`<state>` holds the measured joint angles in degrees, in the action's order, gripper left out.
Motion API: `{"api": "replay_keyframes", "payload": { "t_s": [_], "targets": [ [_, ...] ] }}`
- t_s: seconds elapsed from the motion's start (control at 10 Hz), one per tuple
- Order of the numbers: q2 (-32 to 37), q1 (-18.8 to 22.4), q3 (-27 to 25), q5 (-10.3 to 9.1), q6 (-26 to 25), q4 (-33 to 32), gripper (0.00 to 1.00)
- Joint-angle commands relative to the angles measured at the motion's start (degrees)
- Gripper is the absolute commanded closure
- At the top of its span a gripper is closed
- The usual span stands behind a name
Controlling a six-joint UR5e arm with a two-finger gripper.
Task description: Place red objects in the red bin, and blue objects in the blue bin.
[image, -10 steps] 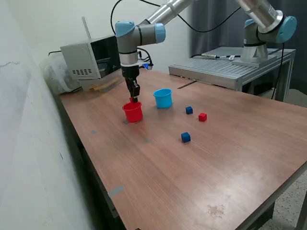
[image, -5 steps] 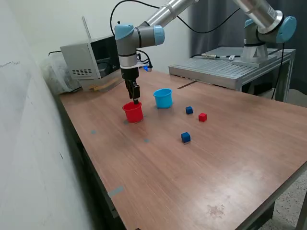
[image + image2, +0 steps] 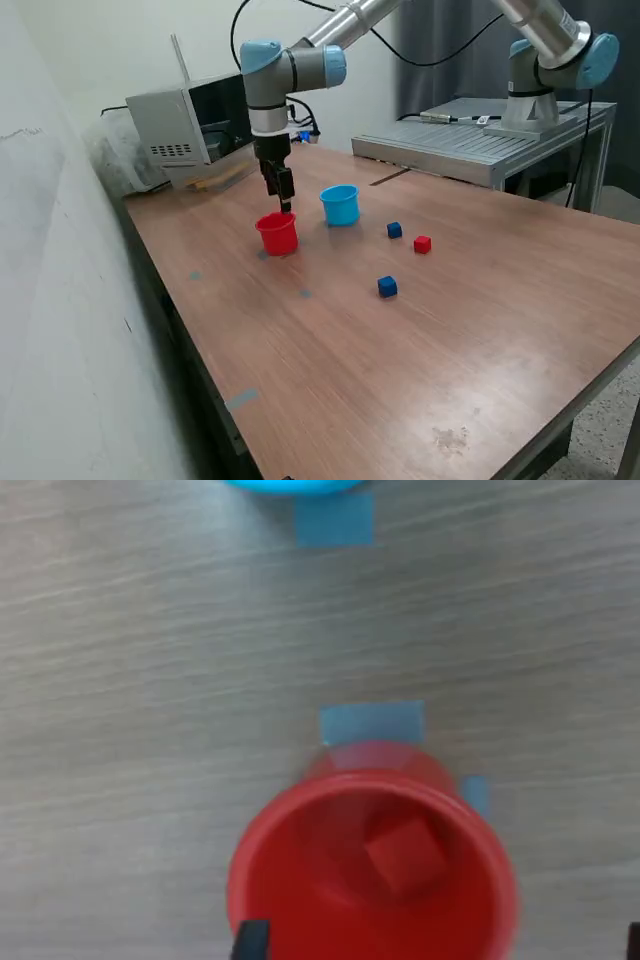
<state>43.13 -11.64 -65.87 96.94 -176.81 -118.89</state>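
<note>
The red cup (image 3: pixel 277 234) stands on the table, with the light-blue cup (image 3: pixel 340 205) just to the exterior view's right of it. My gripper (image 3: pixel 285 204) hangs just above the red cup, open and empty. In the wrist view the red cup (image 3: pixel 300 820) holds one red cube (image 3: pixel 405 852), my gripper (image 3: pixel 442 938) straddles it with fingertips wide apart, and the blue cup's rim (image 3: pixel 290 484) shows at the edge. On the table lie a second red cube (image 3: pixel 422 244) and two dark-blue cubes (image 3: pixel 394 230) (image 3: pixel 387 287).
A microwave-like box (image 3: pixel 190 120) and clutter stand at the table's back, at the exterior view's left. A second arm's base (image 3: pixel 545 70) stands on a metal bench behind. Blue tape marks (image 3: pixel 372 723) lie by the red cup.
My gripper has risen a little from the red cup's rim and shifted slightly; a red cube now lies inside the cup. The other cubes and cups have not moved.
</note>
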Motion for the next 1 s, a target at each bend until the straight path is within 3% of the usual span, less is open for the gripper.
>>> {"api": "replay_keyframes", "payload": {
  "t_s": [0.0,0.4,0.6,0.9],
  "targets": [
    [9.6,3.5,-7.0,-0.35,-0.1,0.3,0.00],
    [19.7,12.6,-18.2,-0.78,-1.7,-0.3,0.00],
    [20.2,17.4,-18.7,-3.32,-6.8,-1.0,0.00],
    [16.1,23.1,-18.2,-3.60,-14.8,-5.3,0.00]
  ]
}}
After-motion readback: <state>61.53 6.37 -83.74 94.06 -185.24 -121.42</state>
